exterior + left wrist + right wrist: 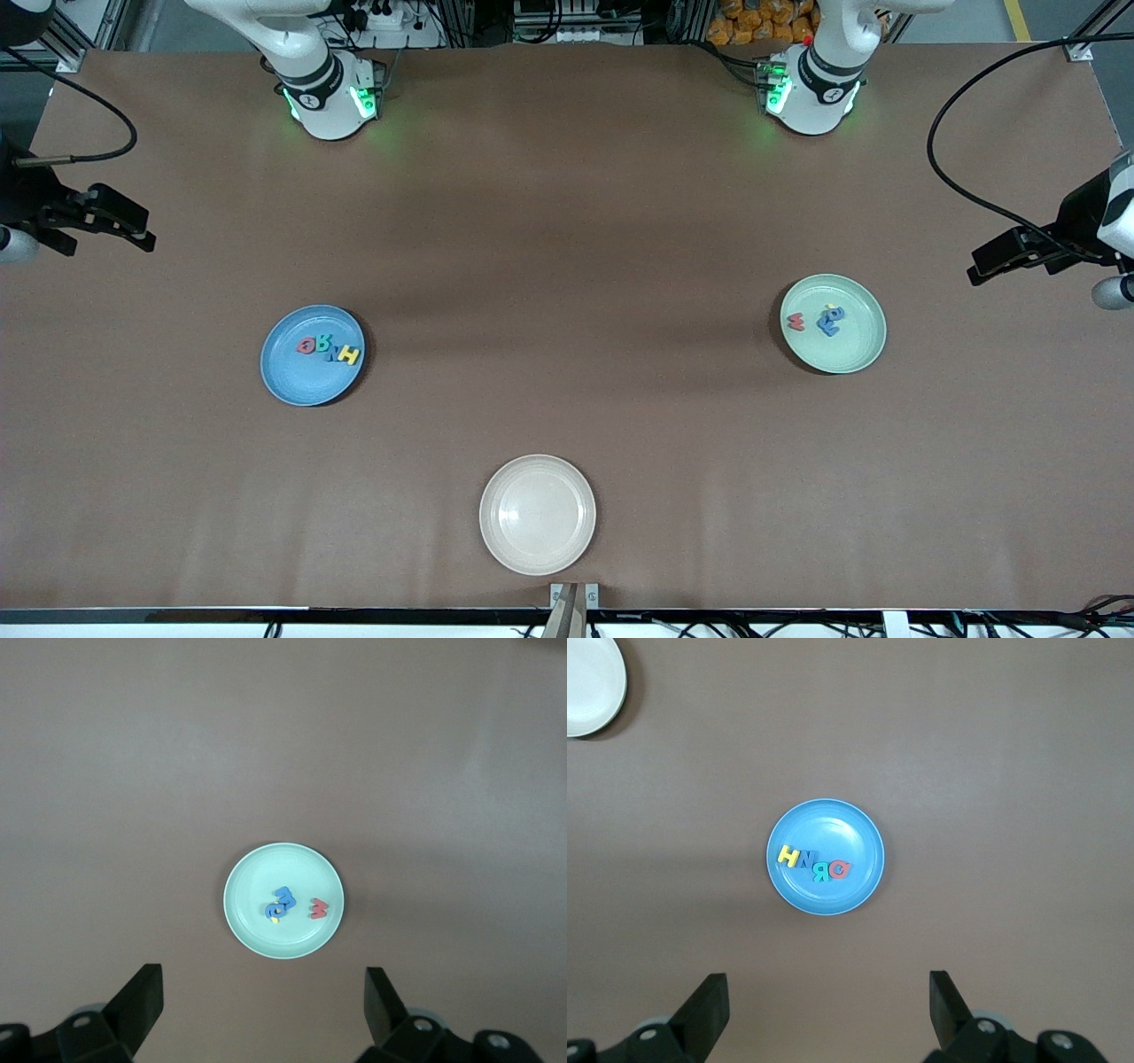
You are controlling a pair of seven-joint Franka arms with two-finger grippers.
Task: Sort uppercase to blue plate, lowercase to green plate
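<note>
Left hand [983,266]: mine, raised over the counter [567,221] at the left arm's end, fingers [137,1001] spread wide, nothing between them. Arm waiting.

Right hand [142,232]: mine, raised over the right arm's end of the counter, fingers [709,1005] likewise spread and bare.

Green plate [858,354]: on the counter, well below my left hand and apart from it. Holds the lowercase letters: red w [796,322] lying apart near the rim; blue letters [831,319], two as far as I can make out, huddled touching each other; a small yellow piece [275,922] tucked against them, its shape too small to read.

Blue plate [292,377]: on the counter, well below my right hand, clear of it. Holds the uppercase letters in one touching row: red Q [306,346], teal letter [323,344], blue letter [335,355], yellow H [349,355].

Beige plate [538,514]: on the counter, well away from both hands, roughly midway between them.
</note>
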